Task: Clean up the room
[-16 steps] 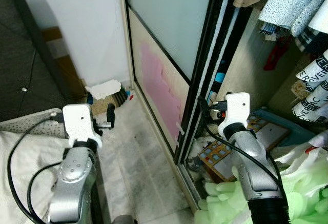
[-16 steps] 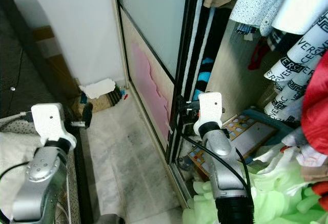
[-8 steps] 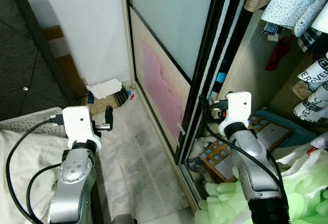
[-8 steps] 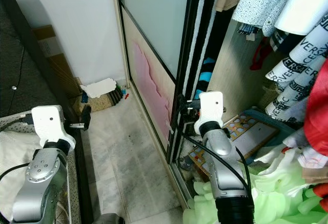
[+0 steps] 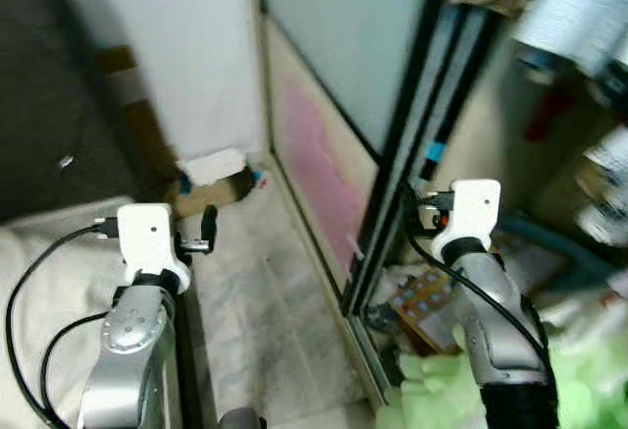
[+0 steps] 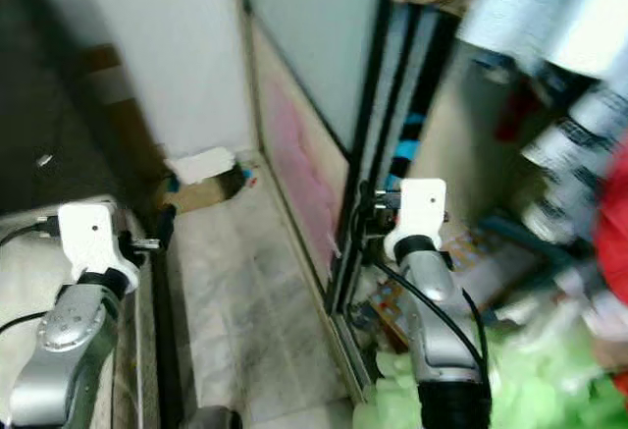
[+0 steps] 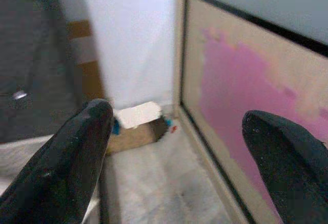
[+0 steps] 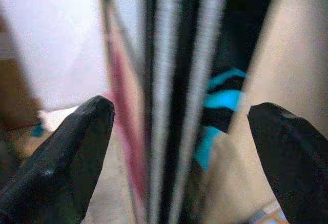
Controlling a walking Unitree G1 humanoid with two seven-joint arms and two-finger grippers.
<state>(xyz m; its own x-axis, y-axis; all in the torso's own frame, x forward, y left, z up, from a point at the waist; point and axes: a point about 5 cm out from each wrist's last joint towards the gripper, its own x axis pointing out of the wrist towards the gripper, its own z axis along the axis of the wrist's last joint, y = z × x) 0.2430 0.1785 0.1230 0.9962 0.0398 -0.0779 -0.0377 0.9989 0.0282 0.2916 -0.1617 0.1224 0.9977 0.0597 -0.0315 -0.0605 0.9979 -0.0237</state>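
— Bed (image 5: 39,282) sat far left, pale cover, black cable trailing over it. Left pincer (image 7: 174,147)?

— Held above the bed's edge, fingers (image 7: 66,167) spread wide, gripping nothing. It pointed toward a cardboard box (image 5: 211,179) with a white top, lying on the floor (image 5: 265,311) at the foot of the white wall (image 5: 186,56).

— Floor condition?

— Pale marble tiles, grey smudges. Frames were blurred.

— Middle?

— Sliding wardrobe door (image 5: 334,95): frosted pane above, beige lower panel with a pink patch, black frame.

— Right pincer (image 8: 179,147)?

— Level with the door's black edge, fingers (image 8: 61,162) likewise splayed, empty. Between them showed the door tracks and something striped turquoise and black (image 8: 223,106) inside the wardrobe.

— Clutter on the right?

— Colourful board (image 5: 427,301) on the wardrobe floor just below the right arm, pale green plush thing (image 5: 442,395) nearest, clothes (image 6: 549,26) hanging above. Too blurred to say more.
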